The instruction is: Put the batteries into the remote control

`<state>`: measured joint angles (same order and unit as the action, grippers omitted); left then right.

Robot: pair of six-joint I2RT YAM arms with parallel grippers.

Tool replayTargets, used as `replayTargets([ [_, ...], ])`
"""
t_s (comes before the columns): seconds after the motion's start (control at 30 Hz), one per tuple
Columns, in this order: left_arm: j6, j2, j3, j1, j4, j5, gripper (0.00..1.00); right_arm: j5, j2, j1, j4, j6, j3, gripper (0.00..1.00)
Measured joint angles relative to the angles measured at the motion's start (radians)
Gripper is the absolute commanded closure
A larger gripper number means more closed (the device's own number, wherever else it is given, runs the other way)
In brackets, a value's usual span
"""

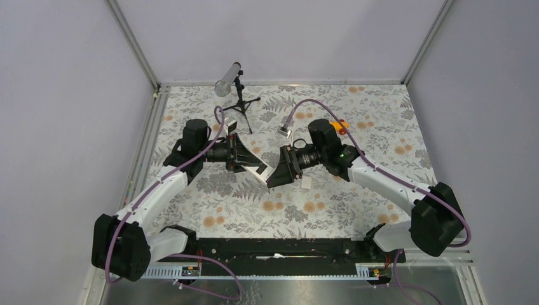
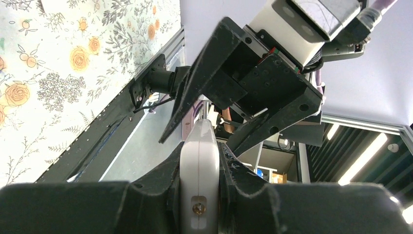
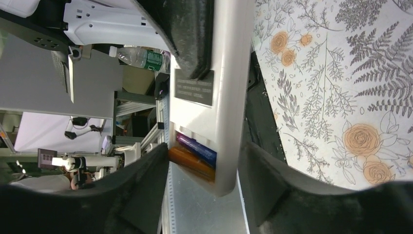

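The remote control (image 1: 257,170) is kept above the flowered table (image 1: 330,213), between both arms, and is clenched firmly by the left gripper (image 1: 250,163). The batteries (image 3: 195,153) are seen in its open compartment. This end is straddled by the right gripper (image 3: 204,187); whether it is squeezed cannot be told.

Both arms meet at the remote control (image 3: 229,97).
Left gripper (image 1: 252,162) clamps one end of it edgewise; right gripper (image 1: 278,174), wrist rolled sideways, straddles the other end, jaws spread.
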<state>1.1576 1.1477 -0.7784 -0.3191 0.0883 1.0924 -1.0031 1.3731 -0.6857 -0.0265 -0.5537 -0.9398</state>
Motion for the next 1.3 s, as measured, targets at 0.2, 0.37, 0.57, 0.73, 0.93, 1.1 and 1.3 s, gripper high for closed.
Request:
replayTargets([
  [0.2, -0.03, 0.0, -0.001, 0.002, 0.009, -0.013, 1.0, -0.013, 0.006, -0.003, -0.01, -0.029, -0.003, 0.53],
  [0.37, -0.043, -0.004, -0.001, 0.005, 0.01, -0.003, 1.0, -0.035, 0.011, -0.003, -0.077, -0.091, 0.018, 0.53],
  [0.57, -0.031, -0.021, 0.002, 0.005, -0.046, 0.01, 1.0, -0.069, 0.014, -0.003, -0.162, -0.163, 0.037, 0.6],
  [0.73, 0.046, -0.034, 0.029, 0.006, -0.19, 0.03, 1.0, -0.108, 0.015, 0.006, -0.258, -0.239, 0.049, 0.69],
  [0.93, 0.09, -0.034, 0.035, 0.006, -0.234, 0.042, 1.0, -0.117, 0.02, 0.011, -0.32, -0.294, 0.06, 0.25],
  [1.1, 0.061, -0.041, 0.024, 0.005, -0.17, 0.051, 1.0, -0.093, 0.021, 0.015, -0.324, -0.302, 0.07, 0.23],
  [1.3, 0.021, -0.041, 0.021, 0.005, -0.108, 0.051, 1.0, -0.09, 0.021, 0.027, -0.378, -0.348, 0.089, 0.25],
])
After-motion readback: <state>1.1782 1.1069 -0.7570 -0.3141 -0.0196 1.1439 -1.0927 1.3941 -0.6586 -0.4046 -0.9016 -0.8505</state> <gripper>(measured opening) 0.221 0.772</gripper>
